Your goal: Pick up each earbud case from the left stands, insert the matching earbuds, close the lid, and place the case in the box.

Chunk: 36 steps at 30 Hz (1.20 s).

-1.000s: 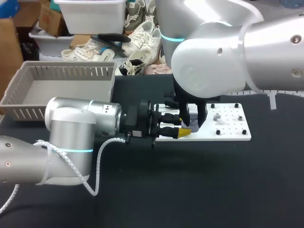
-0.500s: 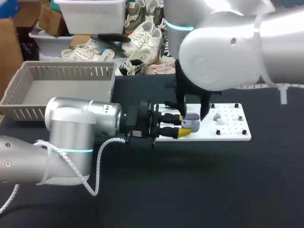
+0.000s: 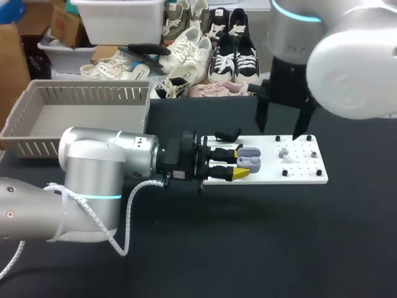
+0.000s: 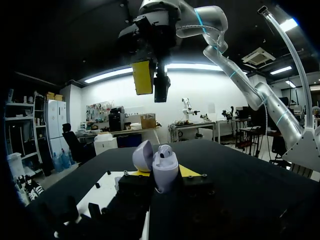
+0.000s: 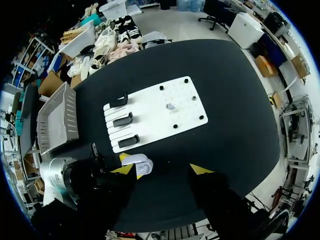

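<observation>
A lavender earbud case [image 3: 249, 162] stands between the yellow-tipped fingers of my left gripper [image 3: 238, 162], which is shut on it over the left part of the white board [image 3: 304, 175]. In the left wrist view the case [image 4: 164, 171] has its lid [image 4: 142, 155] open and an earbud [image 4: 164, 149] sitting in it. One more earbud [image 3: 285, 152] lies on the board. My right gripper [image 3: 282, 121] hangs open high above the board's back edge, clear of the case. In the right wrist view it [image 5: 161, 172] looks down on the case [image 5: 140, 164].
A grey slatted basket [image 3: 25, 133] sits at the back left. Black stands [image 5: 123, 120] line the board's left side, and small black pegs mark its right part. Dark table surface surrounds the board.
My right gripper has let go near the case, opened, and risen up and to the right, away from it. The left gripper and the case have stayed in place.
</observation>
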Available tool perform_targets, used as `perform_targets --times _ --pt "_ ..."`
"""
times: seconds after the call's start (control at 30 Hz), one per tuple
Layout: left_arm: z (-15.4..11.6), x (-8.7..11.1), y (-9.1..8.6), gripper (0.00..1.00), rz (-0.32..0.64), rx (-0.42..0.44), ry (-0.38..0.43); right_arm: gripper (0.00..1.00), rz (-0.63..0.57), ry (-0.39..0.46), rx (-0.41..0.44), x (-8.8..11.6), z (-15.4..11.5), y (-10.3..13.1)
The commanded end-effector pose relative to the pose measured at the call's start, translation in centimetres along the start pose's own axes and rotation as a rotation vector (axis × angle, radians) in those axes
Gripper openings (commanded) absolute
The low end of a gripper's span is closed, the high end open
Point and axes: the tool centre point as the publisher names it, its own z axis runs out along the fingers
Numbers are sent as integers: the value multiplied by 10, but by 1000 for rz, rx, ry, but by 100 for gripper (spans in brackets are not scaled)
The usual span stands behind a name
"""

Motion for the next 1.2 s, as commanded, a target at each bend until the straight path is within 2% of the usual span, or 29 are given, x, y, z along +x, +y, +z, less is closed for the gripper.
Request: perform_targets --times 0.03,0.33,0.47,0.6,0.87,0.97,1.1,1.2 --pt "0 1 1 0 0 1 -2 64 -15 -11 -87 -11 4 -16" --pt "0 1 1 0 0 1 -2 62 -33 -16 -124 -46 23 -23" --pt "0 1 1 0 0 1 -2 58 -53 -16 -110 -58 37 -23" --pt "0 1 1 0 0 1 -2 61 -71 -6 -93 -68 56 -26" --pt "0 1 1 0 0 1 -2 63 -70 2 -91 -77 85 -31" --pt "0 1 1 0 0 1 -2 63 -60 -5 -115 -78 94 -34" --pt "0 1 1 0 0 1 -2 55 -64 -13 -139 -77 108 -33" --pt "0 1 1 0 0 1 -2 56 -75 -14 -150 -77 115 -30"
